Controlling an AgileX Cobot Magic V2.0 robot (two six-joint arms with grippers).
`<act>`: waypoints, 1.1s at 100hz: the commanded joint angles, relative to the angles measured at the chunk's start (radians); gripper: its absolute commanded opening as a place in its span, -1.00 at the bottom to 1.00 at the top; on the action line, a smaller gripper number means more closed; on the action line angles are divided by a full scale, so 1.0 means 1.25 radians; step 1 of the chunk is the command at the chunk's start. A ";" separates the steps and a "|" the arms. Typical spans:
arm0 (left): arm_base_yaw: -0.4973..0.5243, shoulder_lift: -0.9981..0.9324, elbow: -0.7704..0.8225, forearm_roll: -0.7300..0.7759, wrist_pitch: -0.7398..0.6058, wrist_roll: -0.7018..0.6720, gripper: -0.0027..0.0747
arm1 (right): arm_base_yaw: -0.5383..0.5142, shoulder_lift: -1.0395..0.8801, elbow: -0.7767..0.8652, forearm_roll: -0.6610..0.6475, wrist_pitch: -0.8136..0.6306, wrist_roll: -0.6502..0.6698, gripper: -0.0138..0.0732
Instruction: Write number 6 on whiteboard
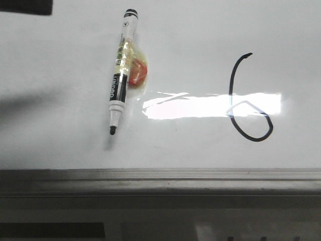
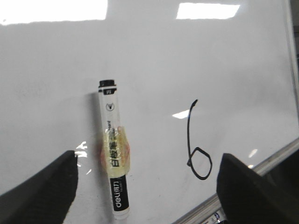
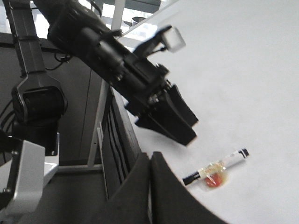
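left claw [image 2: 145, 186]: we see the fingers spread wide, nothing between them; it hangs above the marker [image 2: 113, 167]
right claw [image 3: 150, 186]: we see the jaws pressed together, empty
number 6 [image 1: 248, 98]: on the whiteboard [image 1: 60, 45], right of the marker
marker: uncapped, lying flat on the whiteboard, tip toward the grey frame [image 1: 160, 175], yellowish tape wrap with a red patch mid-barrel

From my station: left arm [image 3: 107, 51] matte black, chunky segmented housing, a white block fitted at its 1 o'clock side. Left gripper [image 3: 175, 123] fingers flat, black, wedge-shaped. Black cables trail near a rounded black joint. Right gripper [image 3: 150, 196] fingers smooth, black.
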 commanded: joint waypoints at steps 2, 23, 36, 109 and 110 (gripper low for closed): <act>-0.019 -0.079 0.006 0.004 0.013 0.030 0.24 | -0.036 -0.034 -0.027 -0.060 0.026 0.051 -0.82; -0.021 -0.219 0.089 -0.004 0.019 0.030 -0.74 | -0.084 -0.123 -0.027 -0.234 0.134 0.165 -0.82; -0.021 -0.266 0.115 -0.007 0.021 0.030 -0.98 | -0.084 -0.141 -0.027 -0.267 0.178 0.165 -0.82; -0.021 -0.277 0.120 -0.008 0.056 0.030 -0.98 | -0.084 -0.141 -0.027 -0.264 0.226 0.165 -0.83; -0.021 -0.277 0.120 -0.008 0.056 0.030 -0.98 | -0.084 -0.141 -0.027 -0.264 0.226 0.165 -0.83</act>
